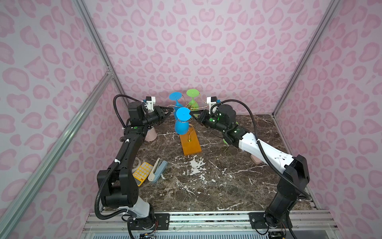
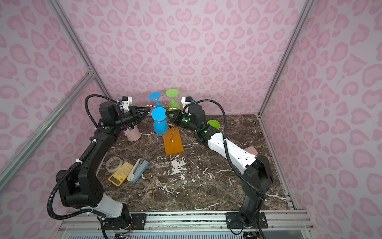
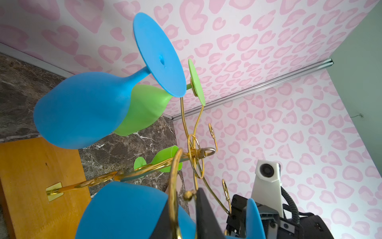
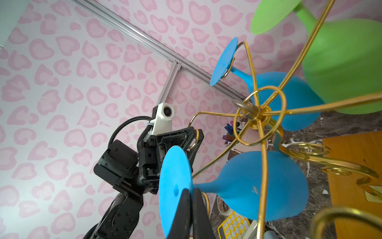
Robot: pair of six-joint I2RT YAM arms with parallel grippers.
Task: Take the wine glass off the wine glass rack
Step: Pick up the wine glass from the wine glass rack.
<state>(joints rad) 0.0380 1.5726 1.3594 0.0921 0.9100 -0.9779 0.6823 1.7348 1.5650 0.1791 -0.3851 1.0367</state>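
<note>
The right end effector (image 4: 191,190) was clamped shut on the rim of the wine glass's round foot, so that arm was plainly the nearer one. The wine glass (image 1: 181,126) lay just to its left, touching it. The glass hung upside down from a curled front arm of the wine glass rack (image 1: 191,147), foot up and bowl down, with its long axis close to vertical, well above the table (image 1: 206,186).

The left end effector (image 1: 170,110), almost closed, pinched a gold wire arm of the rack from the opposite side, apparently to steady it. Freeing the glass would likely mean sliding the foot outward, away from the rack's centre.

The glass was matte, opaque bright blue, with a short stem and a rounded bowl. A second blue glass (image 1: 175,99) and a green glass (image 1: 193,97) hung behind it.
</note>
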